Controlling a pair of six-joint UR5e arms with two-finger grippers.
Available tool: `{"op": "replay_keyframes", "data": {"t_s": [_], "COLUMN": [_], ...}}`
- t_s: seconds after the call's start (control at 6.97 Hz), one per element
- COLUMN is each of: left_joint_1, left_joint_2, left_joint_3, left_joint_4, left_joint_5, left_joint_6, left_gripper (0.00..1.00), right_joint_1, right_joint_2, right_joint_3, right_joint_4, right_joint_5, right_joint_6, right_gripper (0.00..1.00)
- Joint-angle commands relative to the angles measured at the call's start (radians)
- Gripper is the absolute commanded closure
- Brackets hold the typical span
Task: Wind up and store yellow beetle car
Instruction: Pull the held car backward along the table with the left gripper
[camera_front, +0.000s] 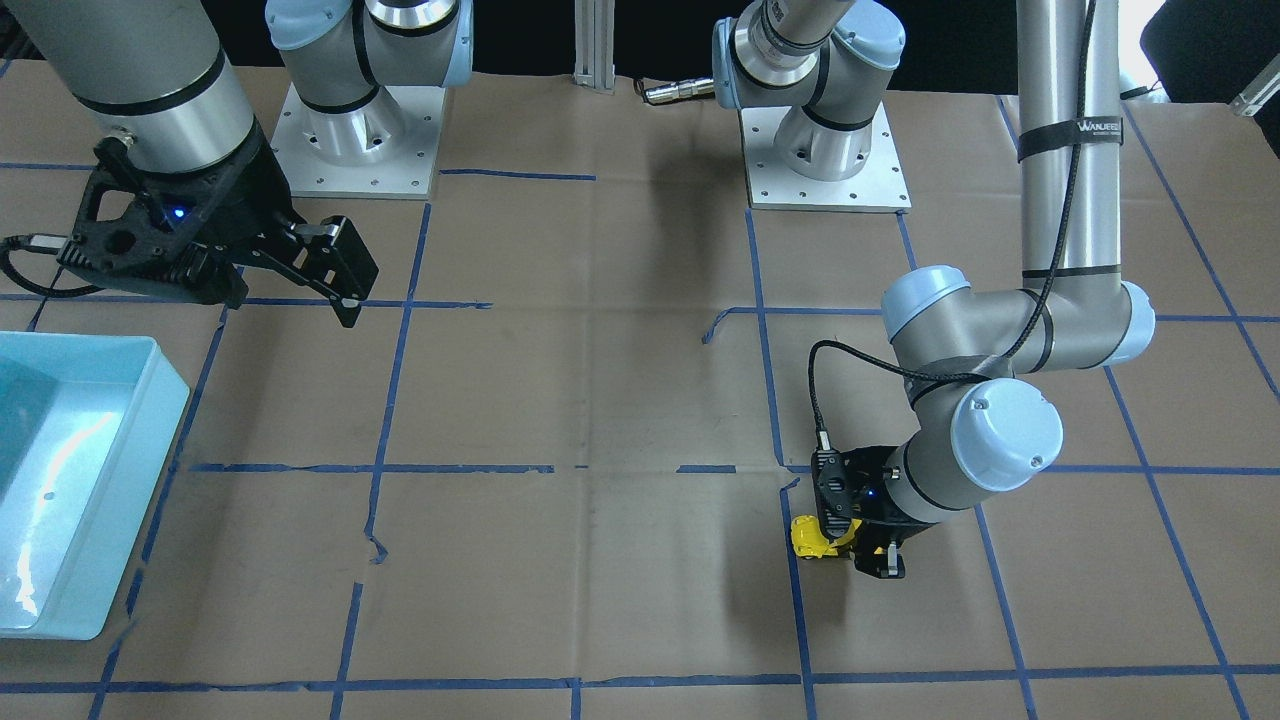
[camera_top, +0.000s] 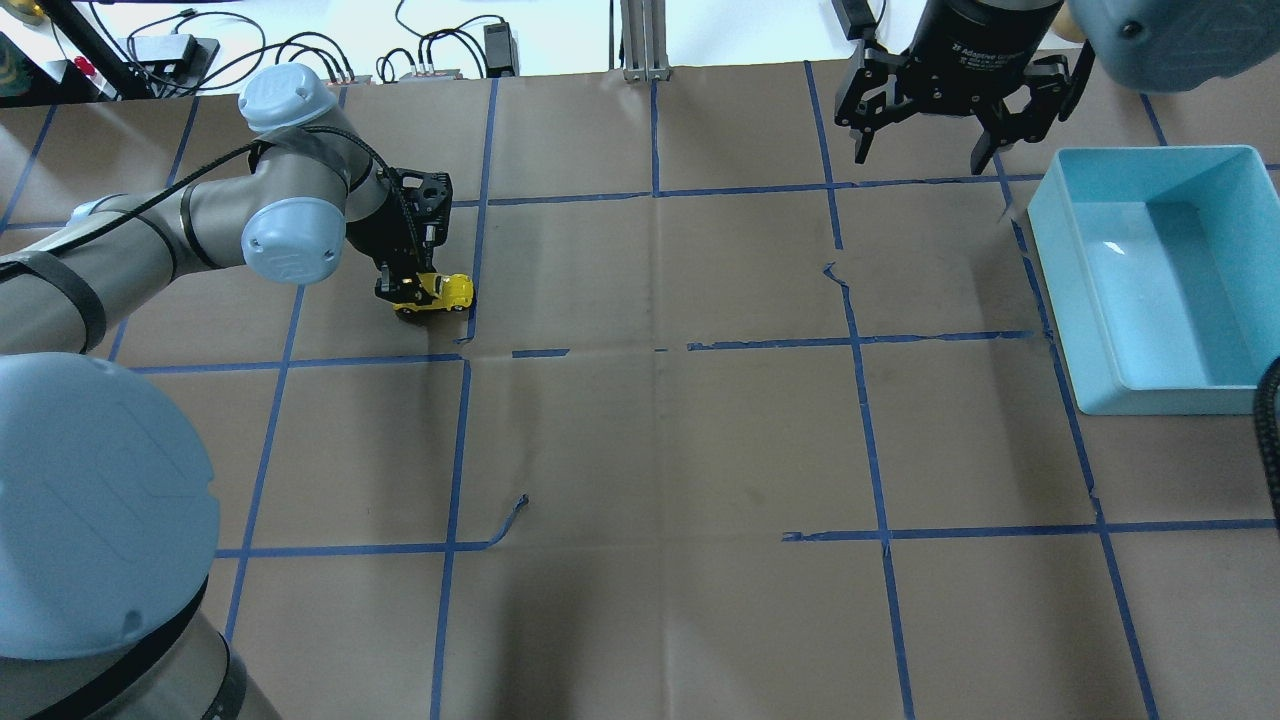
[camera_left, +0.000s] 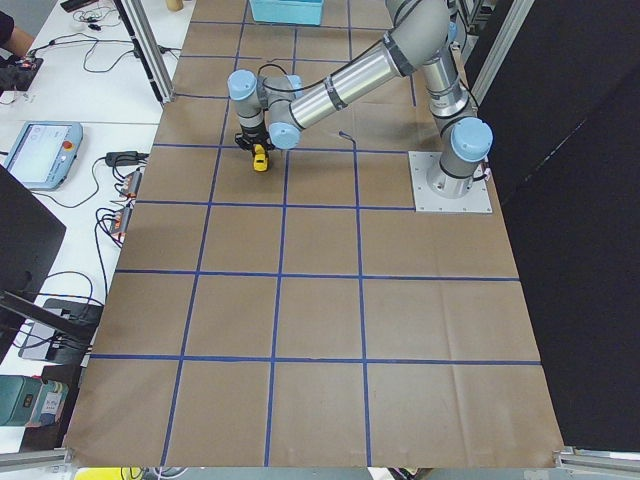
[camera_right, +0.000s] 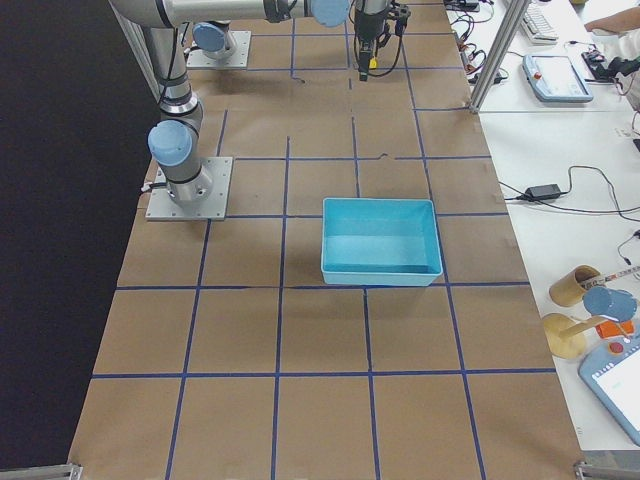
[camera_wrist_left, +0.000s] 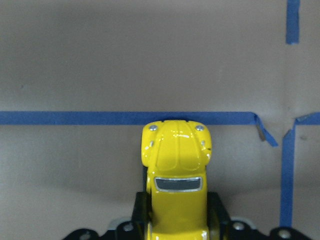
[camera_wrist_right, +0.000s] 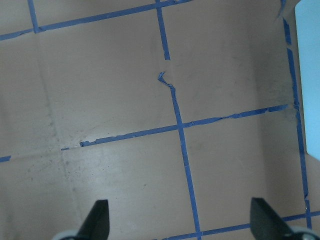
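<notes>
The yellow beetle car (camera_top: 445, 291) is low over the brown paper on the table's left side, next to a blue tape line. My left gripper (camera_top: 405, 293) is shut on its rear half, a finger on each side. In the left wrist view the car (camera_wrist_left: 175, 165) points away from the camera, its nose at a blue tape line. I cannot tell whether its wheels touch the paper. It also shows in the front-facing view (camera_front: 808, 536) and the left side view (camera_left: 260, 158). My right gripper (camera_top: 925, 155) is open and empty, raised near the far right.
A light blue bin (camera_top: 1062, 290) stands at the right edge, beside my right gripper; it also shows in the front-facing view (camera_front: 150, 450) and the right side view (camera_right: 380, 272). Blue tape lines grid the brown paper. The arm bases (camera_front: 828, 160) stand on the robot's side.
</notes>
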Motion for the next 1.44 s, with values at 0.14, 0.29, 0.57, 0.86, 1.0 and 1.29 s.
{"op": "replay_keyframes", "data": {"t_s": [0.14,0.29,0.57,0.86,1.0,1.29], "left_joint_1": [0.013,0.017,0.033,0.042,0.043,0.054], "left_joint_2": [0.001,0.001,0.004,0.002,0.002,0.008], "left_joint_3": [-0.007,-0.007,-0.008,-0.008,-0.008,-0.008], "left_joint_4": [0.000,0.000,0.000,-0.002,0.000,-0.002], "left_joint_5": [0.000,0.000,0.000,0.000,0.000,0.002], "left_joint_6": [0.003,0.026,0.029,0.031,0.037,0.075], "left_gripper": [0.99,0.99,0.99,0.99,0.99,0.99], "right_joint_1": [0.000,0.000,0.000,0.000,0.000,0.000], "right_joint_2": [-0.001,0.001,0.001,0.001,0.002,0.002], "right_joint_3": [0.001,-0.001,-0.001,-0.001,-0.001,0.001], "right_joint_4": [-0.002,-0.002,-0.002,-0.002,-0.002,-0.002], "right_joint_5": [-0.005,-0.005,0.001,-0.005,-0.006,-0.006], "right_joint_6": [0.002,0.004,0.010,0.010,0.005,0.005], "right_gripper": [0.00,0.00,0.00,0.00,0.00,0.00]}}
